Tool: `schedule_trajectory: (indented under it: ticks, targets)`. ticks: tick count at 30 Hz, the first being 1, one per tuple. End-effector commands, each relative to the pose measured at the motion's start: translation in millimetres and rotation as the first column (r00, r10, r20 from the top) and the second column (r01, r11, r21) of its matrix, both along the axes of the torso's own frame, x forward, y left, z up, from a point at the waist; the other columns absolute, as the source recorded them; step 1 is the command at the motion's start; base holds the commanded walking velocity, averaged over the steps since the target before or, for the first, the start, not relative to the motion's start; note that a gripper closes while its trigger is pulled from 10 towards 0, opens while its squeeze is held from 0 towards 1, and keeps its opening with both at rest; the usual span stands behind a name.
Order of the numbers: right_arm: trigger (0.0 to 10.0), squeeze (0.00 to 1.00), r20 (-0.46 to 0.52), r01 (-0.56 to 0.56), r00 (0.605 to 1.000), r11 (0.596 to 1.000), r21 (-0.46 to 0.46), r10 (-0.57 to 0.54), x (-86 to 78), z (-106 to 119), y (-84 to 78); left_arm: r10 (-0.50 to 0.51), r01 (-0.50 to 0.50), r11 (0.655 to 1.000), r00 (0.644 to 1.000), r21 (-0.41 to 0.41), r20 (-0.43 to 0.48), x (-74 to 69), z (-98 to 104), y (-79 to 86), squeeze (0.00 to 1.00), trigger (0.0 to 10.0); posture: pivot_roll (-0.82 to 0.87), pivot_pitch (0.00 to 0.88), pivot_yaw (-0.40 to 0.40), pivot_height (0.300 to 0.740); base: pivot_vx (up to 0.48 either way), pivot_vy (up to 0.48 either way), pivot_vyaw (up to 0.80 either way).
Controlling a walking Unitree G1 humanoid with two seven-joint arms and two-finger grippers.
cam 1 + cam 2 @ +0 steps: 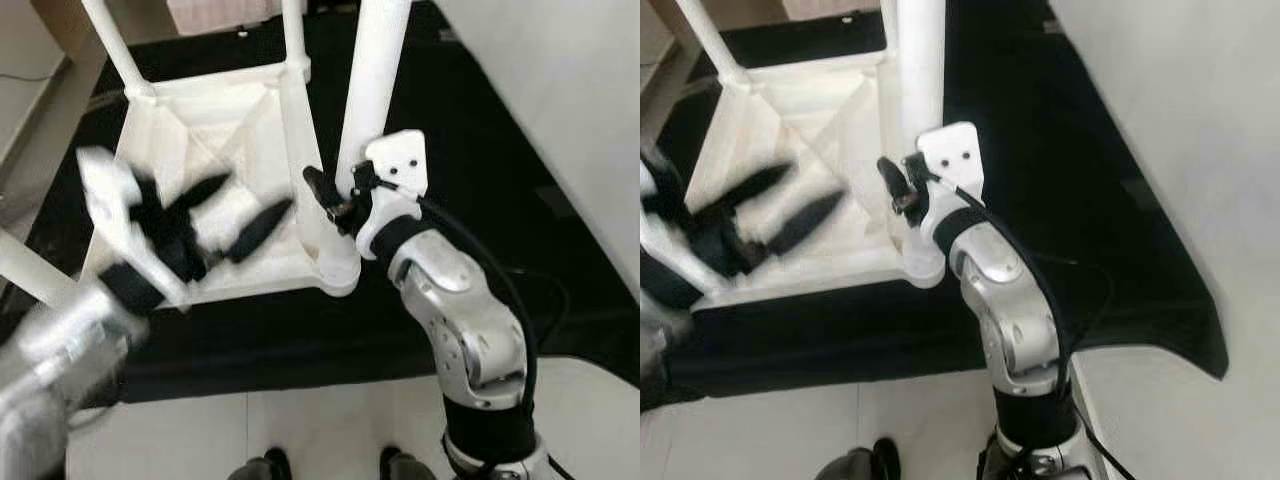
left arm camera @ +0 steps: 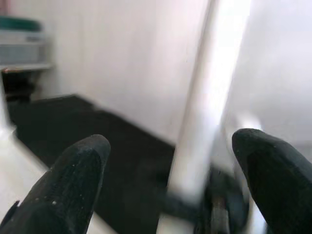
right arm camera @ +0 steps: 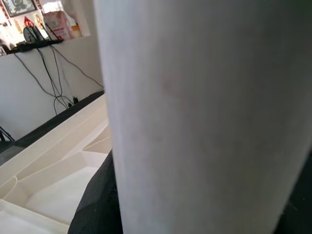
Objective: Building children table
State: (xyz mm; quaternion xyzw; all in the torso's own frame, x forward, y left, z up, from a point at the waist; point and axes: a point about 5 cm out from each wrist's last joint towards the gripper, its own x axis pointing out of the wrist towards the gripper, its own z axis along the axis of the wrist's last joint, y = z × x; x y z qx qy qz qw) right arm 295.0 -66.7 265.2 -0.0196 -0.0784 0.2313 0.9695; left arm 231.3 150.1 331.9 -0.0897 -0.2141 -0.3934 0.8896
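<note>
1. The left claw (image 1: 243, 212) hovers blurred over the ribbed underside of the upturned children's table (image 1: 205, 140), its two black fingers (image 2: 73, 187) spread apart and holding nothing. The table lies upside down on the black mat (image 1: 450, 150), directly below this claw.

2. The underside looks like moulded white plastic: I judge it light, stiff and rather slick, so a claw would do better on a rib or the rim than on a flat panel.

3. Just ahead of the left claw, between it and the right one, stands the nearest table leg (image 1: 372, 85), a smooth white tube rising from the corner socket (image 1: 338, 268).

4. The right claw (image 1: 335, 203) is at that leg's lower part, low down near the socket. The leg looms against its wrist camera, but whether its fingers clench the tube I cannot tell.

5. The leg is round and glossy, so it may twist or slip; a hold low down, close to the socket, should give the best control for seating it.
</note>
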Motion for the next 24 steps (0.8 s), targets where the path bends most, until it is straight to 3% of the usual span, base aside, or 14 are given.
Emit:
schedule_trajectory:
  ticks: [1, 4, 7, 11, 13, 18, 21, 22, 24]
  targets:
    - [10.0, 0.00, -0.206, 0.072, 0.975, 0.995, -0.069, -0.085, 11.1, -44, -7.1, -0.063, 0.064, 0.998, 0.997, 0.025, -0.036, 11.0, 12, -5.1, 0.00, 10.0, -0.05, 0.242, 0.094, 0.740, 0.000, 0.000, 0.00]
    - [10.0, 0.00, -0.203, 0.067, 0.976, 0.995, -0.069, -0.080, 11.2, -44, -5.6, -0.096, 0.098, 0.995, 0.994, 0.035, -0.052, 16.6, 17, -10.2, 0.00, 10.0, -0.05, 0.242, 0.095, 0.740, 0.000, 0.000, 0.00]
    - [10.0, 0.00, -0.192, 0.052, 0.979, 0.997, -0.058, -0.062, 10.6, -41, 0.2, -0.156, 0.162, 0.980, 0.986, 0.120, -0.057, 32.8, 31, -27.3, 0.00, 10.0, -0.05, 0.239, 0.102, 0.740, 0.000, 0.000, 0.00]
    - [10.0, 0.00, -0.184, 0.042, 0.982, 0.998, -0.052, -0.051, 9.5, -39, 3.8, -0.204, 0.217, 0.965, 0.973, 0.144, -0.104, 43.0, 37, -38.0, 0.00, 10.0, -0.05, 0.240, 0.105, 0.740, 0.000, 0.000, 0.00]
    - [10.0, 0.00, -0.174, 0.029, 0.984, 0.998, -0.049, -0.038, 8.6, -36, 7.4, -0.228, 0.258, 0.943, 0.961, 0.211, -0.159, 56.7, 39, -46.0, 0.00, 10.0, -0.05, 0.240, 0.110, 0.740, 0.000, 0.000, 0.00]
    - [10.0, 0.00, -0.168, 0.014, 0.986, 0.999, -0.044, -0.022, 7.1, -34, 11.5, -0.256, 0.279, 0.906, 0.960, 0.317, -0.113, 67.0, 49, -58.3, 0.00, 10.0, -0.05, 0.242, 0.117, 0.740, 0.000, 0.000, 0.00]
    - [10.0, 0.00, -0.168, 0.013, 0.986, 0.999, -0.043, -0.020, 7.1, -34, 12.0, -0.262, 0.284, 0.904, 0.959, 0.321, -0.108, 68.1, 52, -60.2, 0.00, 10.0, -0.05, 0.240, 0.117, 0.740, 0.000, 0.000, 0.00]
    - [10.0, 0.00, -0.165, 0.008, 0.986, 0.999, -0.038, -0.014, 7.3, -34, 13.9, -0.248, 0.254, 0.902, 0.967, 0.350, -0.063, 71.5, 61, -65.6, 0.00, 10.0, -0.05, 0.240, 0.120, 0.740, 0.000, 0.000, 0.00]
    - [10.0, 0.00, -0.164, 0.006, 0.986, 0.999, -0.036, -0.011, 7.3, -34, 14.7, -0.245, 0.243, 0.900, 0.969, 0.362, -0.039, 71.2, 64, -68.1, 0.00, 9.5, -0.05, 0.239, 0.119, 0.740, 0.000, 0.000, 0.00]
